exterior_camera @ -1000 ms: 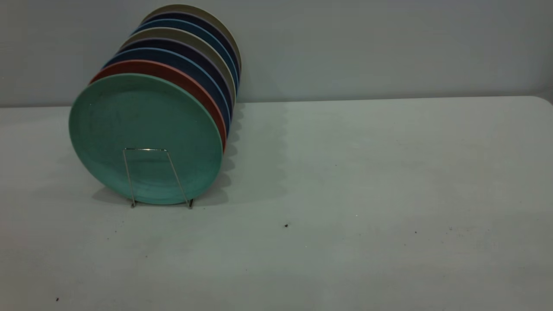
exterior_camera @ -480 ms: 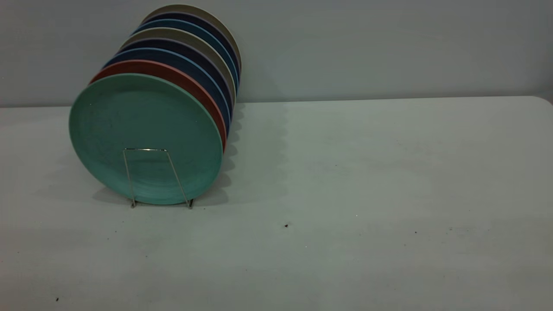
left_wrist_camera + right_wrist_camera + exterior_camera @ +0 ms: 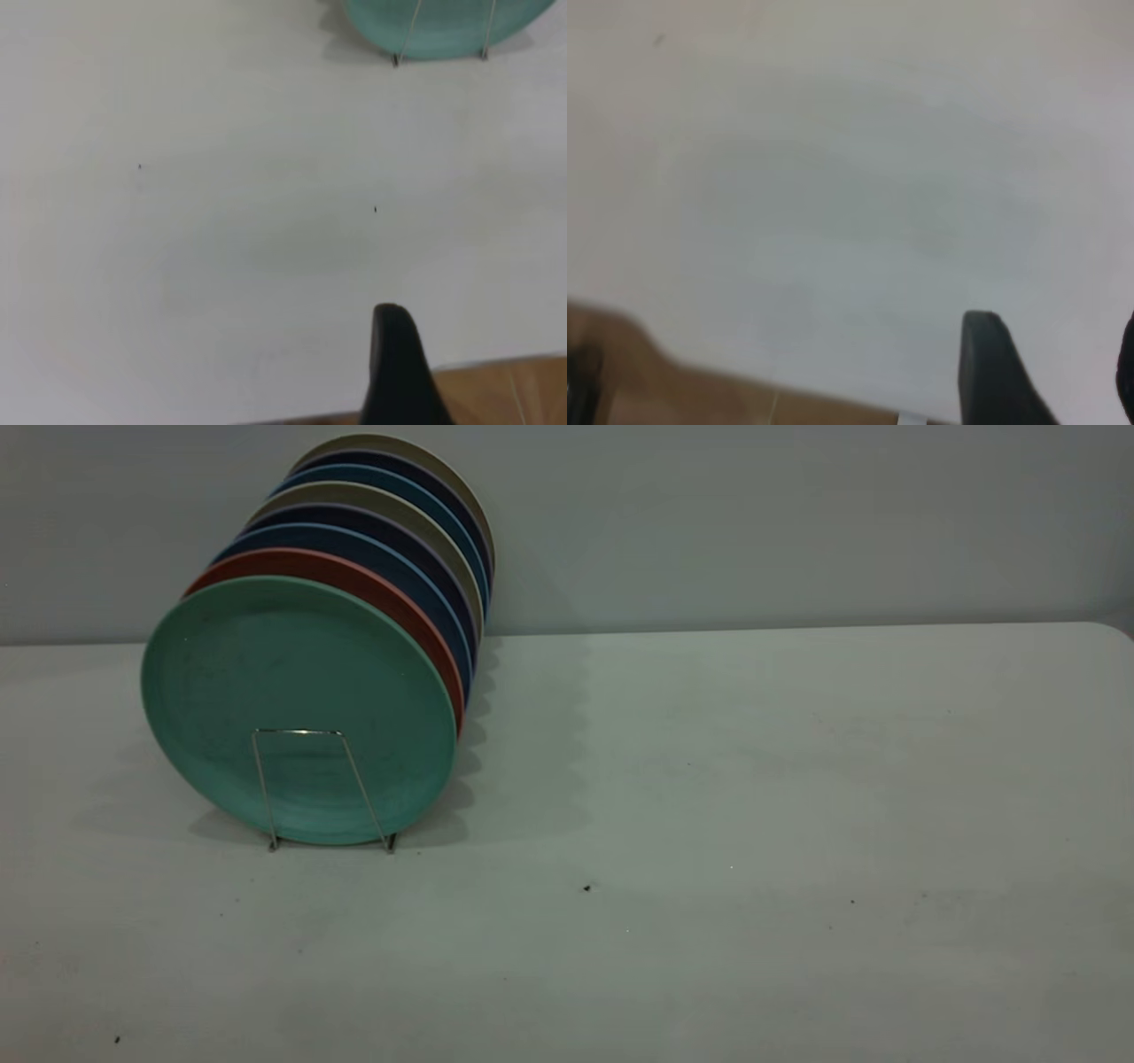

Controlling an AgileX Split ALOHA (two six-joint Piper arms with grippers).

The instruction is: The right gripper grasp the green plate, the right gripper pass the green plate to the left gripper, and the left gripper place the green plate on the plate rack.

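Observation:
The green plate (image 3: 297, 691) stands upright at the front of the plate rack (image 3: 266, 788), behind its first wire loop. Its lower edge (image 3: 443, 31) and two rack wires (image 3: 406, 35) also show in the left wrist view. No arm appears in the exterior view. My left gripper (image 3: 483, 332) hovers over bare table near the table's edge, well away from the plate. It is open, with one black finger (image 3: 396, 354) showing and nothing held. My right gripper (image 3: 1059, 341) is open over bare table with nothing between its fingers (image 3: 990, 363).
Behind the green plate stand a salmon-pink plate (image 3: 390, 598), dark blue plates (image 3: 416, 615) and beige ones (image 3: 443, 540), all in the rack at the table's left rear. The white table (image 3: 753, 779) stretches right and forward. Wooden floor (image 3: 505, 394) shows past its edge.

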